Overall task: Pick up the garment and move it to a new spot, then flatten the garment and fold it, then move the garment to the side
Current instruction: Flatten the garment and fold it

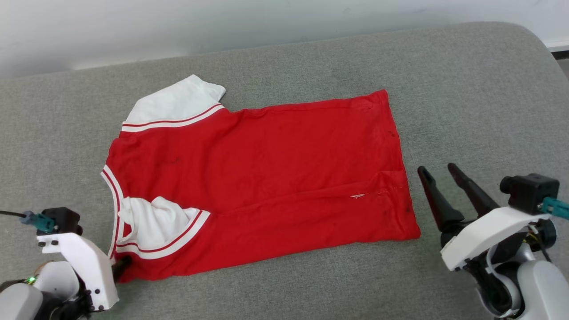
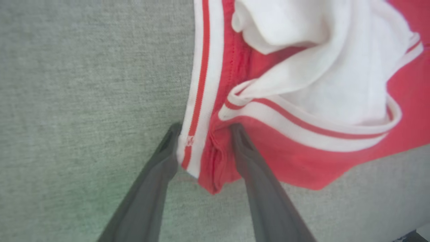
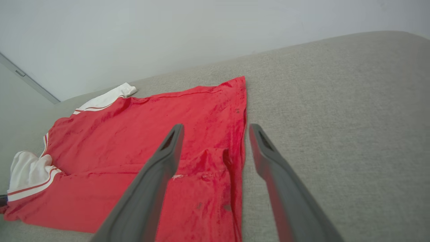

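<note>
The garment point(image 1: 266, 169) lies spread on the grey cushion point(image 1: 466, 89), about in the middle of it, with the collar to the left and the bottom hem point(image 1: 402, 169) to the right. We judge it thin, light and very soft. It will keep no shape when lifted, it will hang and drag, and it can slip out of a weak pinch. So we think the better places to hold it are the thicker ones: the striped collar trim point(image 2: 198, 84), the shoulder seam, and the hem corners.

The left gripper point(image 2: 205, 129) is at the near left corner of the garment. Its two fingers stand apart, one on each side of the trim, with the cloth between them. As far as we see, they do not pinch it yet. The right gripper point(image 1: 436, 168) is wide open and has nothing in it. It hovers just beside the hem, close to the near right corner.

The near sleeve point(image 1: 155, 222) is crumpled and turned onto the red body, while the far sleeve point(image 1: 178, 104) lies flat. A long wrinkle point(image 1: 311, 195) runs along the near part.

Bare cushion is open on the far side and on the right, up to the pale wall point(image 1: 133, 26). The near strip looks narrower, so a pull toward us could let the cloth slide off.
</note>
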Available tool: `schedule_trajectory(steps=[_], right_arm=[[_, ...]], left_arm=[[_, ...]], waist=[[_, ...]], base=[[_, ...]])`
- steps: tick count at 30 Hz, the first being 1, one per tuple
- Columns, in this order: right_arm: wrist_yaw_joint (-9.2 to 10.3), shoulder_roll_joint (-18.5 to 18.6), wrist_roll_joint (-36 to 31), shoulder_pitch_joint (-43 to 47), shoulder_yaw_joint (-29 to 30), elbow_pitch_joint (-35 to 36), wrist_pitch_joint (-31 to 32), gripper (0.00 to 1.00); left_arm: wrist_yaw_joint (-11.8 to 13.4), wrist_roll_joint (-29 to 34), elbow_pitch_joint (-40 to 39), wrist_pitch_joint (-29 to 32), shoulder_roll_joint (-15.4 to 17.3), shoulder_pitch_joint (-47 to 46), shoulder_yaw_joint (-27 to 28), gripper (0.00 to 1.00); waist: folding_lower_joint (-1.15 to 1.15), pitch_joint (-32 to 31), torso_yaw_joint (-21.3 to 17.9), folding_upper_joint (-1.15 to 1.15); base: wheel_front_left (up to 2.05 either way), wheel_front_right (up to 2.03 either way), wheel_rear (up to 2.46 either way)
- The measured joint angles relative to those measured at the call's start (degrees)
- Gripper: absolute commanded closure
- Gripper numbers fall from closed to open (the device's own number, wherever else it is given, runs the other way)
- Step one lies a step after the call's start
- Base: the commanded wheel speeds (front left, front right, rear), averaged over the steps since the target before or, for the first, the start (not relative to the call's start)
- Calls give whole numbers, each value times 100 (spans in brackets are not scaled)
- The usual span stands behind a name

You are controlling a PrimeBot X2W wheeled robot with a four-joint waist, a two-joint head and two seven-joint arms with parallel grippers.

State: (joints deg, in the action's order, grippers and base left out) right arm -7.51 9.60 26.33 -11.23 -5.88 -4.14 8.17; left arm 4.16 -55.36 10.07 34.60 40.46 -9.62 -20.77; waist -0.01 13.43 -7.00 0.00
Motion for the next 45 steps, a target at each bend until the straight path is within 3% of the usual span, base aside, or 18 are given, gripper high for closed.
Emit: schedule_trajectory(steps=[4, 11, 15, 26, 27, 28, 37, 45], right_arm=[[0, 140, 277, -66, 164, -73, 337, 0], [1, 594, 730, -197, 193, -432, 1935, 0], [1, 665, 801, -375, -5, -620, 2653, 0], [2, 571, 858, -990, -600, -1623, 3248, 0], [3, 592, 859, -1027, -668, -1663, 3299, 61], [3, 609, 884, -1064, -702, -1693, 3332, 100], [1, 701, 973, -1126, -938, -1770, 3219, 100], [1, 853, 1006, -839, -1083, -1461, 3166, 100]], left_arm=[[-55, 57, -59, -116, -124, -47, -76, 100], [67, 352, -592, -360, -68, -101, -85, 100], [192, 485, -1025, -389, 47, -125, -58, 100], [397, 680, -1708, -376, 45, -294, -96, 100], [401, 680, -1717, -379, 37, -303, -96, 100], [415, 680, -1719, -387, 33, -304, -96, 100], [460, 632, -1685, -488, 31, -99, -77, 100], [665, 464, -1777, -611, 77, 507, 74, 100]], waist=[[1, -40, 37, 0], [0, -138, 192, 0], [0, -131, 300, 0], [1, 136, 562, 0], [0, 147, 582, 0], [0, 154, 596, 0], [1, -60, 569, 0], [0, -622, 511, 0]], base=[[0, 0, 0], [0, 0, 0], [0, 0, 0], [0, 0, 0], [0, 0, 0], [0, 0, 0], [0, 0, 0], [0, 0, 0]])
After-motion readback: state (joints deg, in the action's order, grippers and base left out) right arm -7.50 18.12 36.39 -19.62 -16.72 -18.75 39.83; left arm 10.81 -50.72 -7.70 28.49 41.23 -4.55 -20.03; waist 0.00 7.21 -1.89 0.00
